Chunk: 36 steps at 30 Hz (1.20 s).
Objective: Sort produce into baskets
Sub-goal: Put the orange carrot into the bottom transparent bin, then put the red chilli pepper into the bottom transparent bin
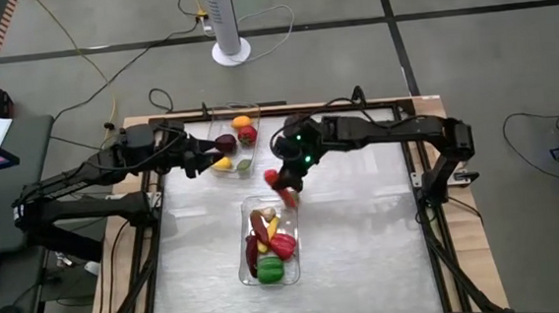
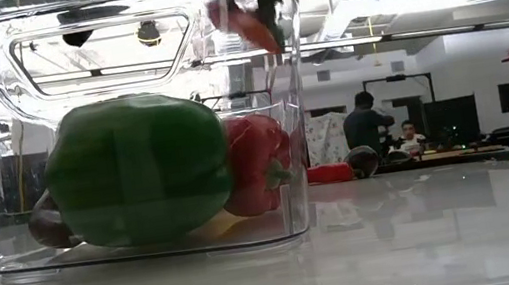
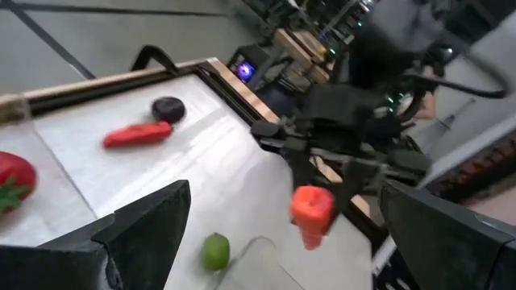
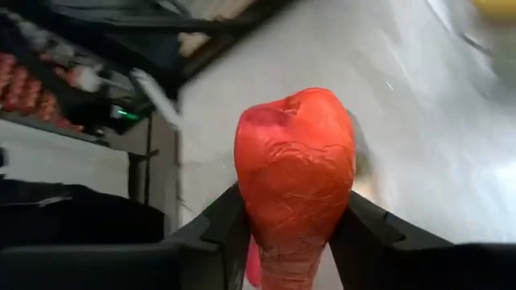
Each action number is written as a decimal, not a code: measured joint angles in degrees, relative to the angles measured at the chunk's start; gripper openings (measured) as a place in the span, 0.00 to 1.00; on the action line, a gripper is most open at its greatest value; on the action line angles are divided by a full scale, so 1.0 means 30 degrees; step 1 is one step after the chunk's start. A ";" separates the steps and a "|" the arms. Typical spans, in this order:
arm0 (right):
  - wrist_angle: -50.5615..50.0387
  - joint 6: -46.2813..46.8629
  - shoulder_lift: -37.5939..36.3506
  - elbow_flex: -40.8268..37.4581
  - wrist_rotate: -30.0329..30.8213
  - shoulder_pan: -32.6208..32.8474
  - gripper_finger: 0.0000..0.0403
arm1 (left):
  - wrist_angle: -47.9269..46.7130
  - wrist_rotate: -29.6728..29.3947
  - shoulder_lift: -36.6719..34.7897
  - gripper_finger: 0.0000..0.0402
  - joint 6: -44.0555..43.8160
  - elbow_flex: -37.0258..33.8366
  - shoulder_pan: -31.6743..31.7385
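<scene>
The left gripper [image 1: 204, 162] hovers with its fingers spread apart, empty, at the edge of the far basket [image 1: 214, 117]. That basket holds a plum [image 1: 225, 142], a tomato [image 1: 247, 135], a lemon [image 1: 242, 122] and a lime [image 1: 244, 164], all just beyond the left gripper's fingertips.

The right gripper [image 1: 286, 183] is clamped on a red pepper [image 4: 295, 173], raised above the desk [image 1: 364, 230]. The pepper stands between the two fingers [image 4: 211, 229] and protrudes past them.

The near basket [image 1: 244, 267] lies just below and beside the right gripper. It contains a green pepper [image 2: 137, 170], a second red pepper [image 2: 258, 162] and further produce.
</scene>
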 joint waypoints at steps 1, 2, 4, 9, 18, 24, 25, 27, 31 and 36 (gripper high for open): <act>0.0412 0.0064 0.0000 0.0201 0.0184 0.0359 0.40 | -0.0021 0.0298 0.0000 0.96 0.0007 0.0000 0.0000; 0.0661 0.0083 0.0000 0.0383 0.0533 0.0709 0.39 | -0.0035 0.0534 0.0000 0.96 0.0115 0.0000 0.0000; 0.0698 0.0151 0.0000 0.0507 0.1413 0.1314 0.38 | -0.0047 0.0983 0.0000 0.96 0.0324 0.0000 -0.0004; 0.0721 0.1042 0.0253 0.0485 0.2674 0.2376 0.44 | -0.0058 0.2191 -0.0007 0.96 0.0492 0.0000 0.0000; 0.0256 0.4701 0.2338 0.0478 0.3406 0.3376 0.69 | -0.0073 0.4268 -0.0007 0.96 0.0444 0.0000 0.0000; -0.3828 0.5997 0.1961 0.0467 0.4319 0.2908 0.71 | -0.0083 0.6126 -0.0007 0.96 -0.0101 0.0000 -0.0015; -0.4019 0.5898 0.1665 0.0464 0.4638 0.2779 0.71 | -0.0087 0.6288 -0.0007 0.96 -0.0294 0.0000 -0.0015; -0.4187 0.5824 0.0979 0.0493 0.5306 0.2513 0.71 | -0.0084 0.6592 -0.0007 0.96 -0.0600 0.0000 -0.0015; -0.6458 0.6423 0.0203 0.0515 0.8479 0.1673 0.71 | -0.0106 0.6891 -0.0015 0.96 -0.0908 -0.0007 -0.0108; -0.9064 0.6066 -0.0053 0.0485 1.1568 0.0280 0.71 | -0.0095 0.6632 -0.0011 0.96 -0.0954 -0.0007 -0.0502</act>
